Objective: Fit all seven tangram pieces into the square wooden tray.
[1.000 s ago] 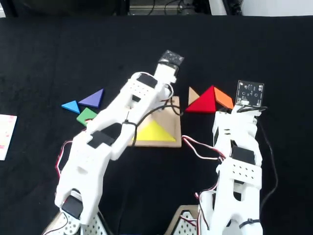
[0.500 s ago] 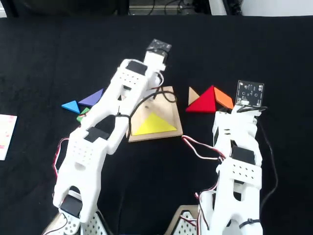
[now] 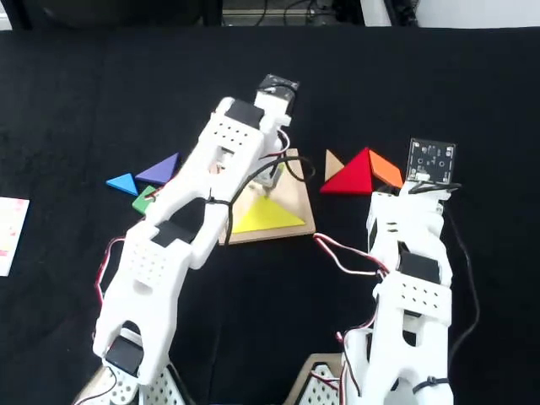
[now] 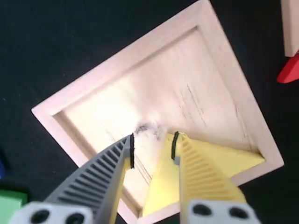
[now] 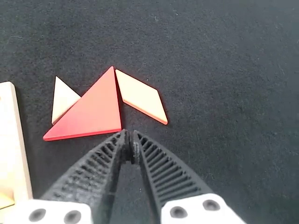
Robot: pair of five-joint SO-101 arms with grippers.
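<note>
tabletop (image 3: 67,84): black cloth, both arm bases at the near edge.

right end effector (image 5: 129,140): fingers pressed together, nothing between them. it sits right of the middle, tips just on the near side of the red triangle (image 5: 93,114); contact with that piece's edge cannot be judged.

square wooden tray (image 3: 270,237): mid-tabletop, turned a little off square to the edges. the yellow triangle (image 3: 266,215) lies flat inside it against the near rim, one point reaching into a near corner of the tray (image 4: 121,58). rest of the tray floor is bare wood.

left end effector (image 4: 152,149): over the tray interior, fingers slightly spread, gripping nothing. one finger is over bare floor, the other over the edge of the yellow triangle (image 4: 219,161). whether either tip touches cannot be told.

left of the tray, partly under the left arm: a green piece (image 3: 145,201), then a blue triangle (image 3: 123,183) and a purple triangle (image 3: 160,170) beside it, close together, toward the left edge.

right of the tray, slightly farther: red triangle (image 3: 350,177), with an orange parallelogram (image 3: 386,169) just beside one slope and a small natural-wood triangle (image 3: 333,162) touching the other.

a pale card (image 3: 10,228) lies at the left edge.
</note>
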